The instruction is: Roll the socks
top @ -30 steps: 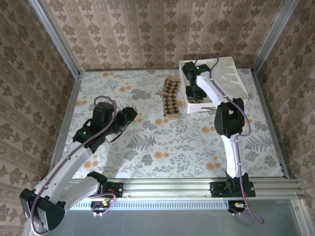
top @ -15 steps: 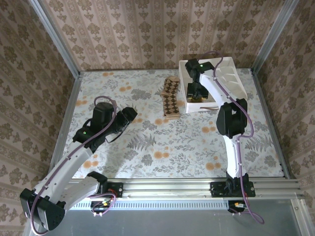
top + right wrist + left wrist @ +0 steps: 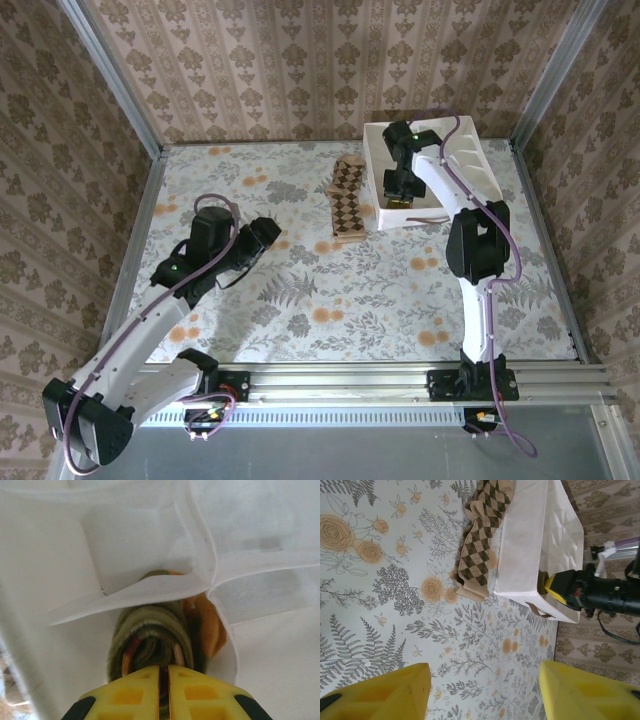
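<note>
A small part of the olive sock [image 3: 150, 630] hides behind the bin divider [image 3: 150, 589].

On my feed: ribbed knit olive sock [image 3: 150, 640], soft cloth argyle sock [image 3: 482, 545], soft matt white fabric bin [image 3: 520, 555], matt printed tablecloth [image 3: 300, 290].

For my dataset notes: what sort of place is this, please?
Probably a robot test cell dressed like a home: wallpapered walls, a floral table cover, and two arms bolted to an aluminium rail.
</note>
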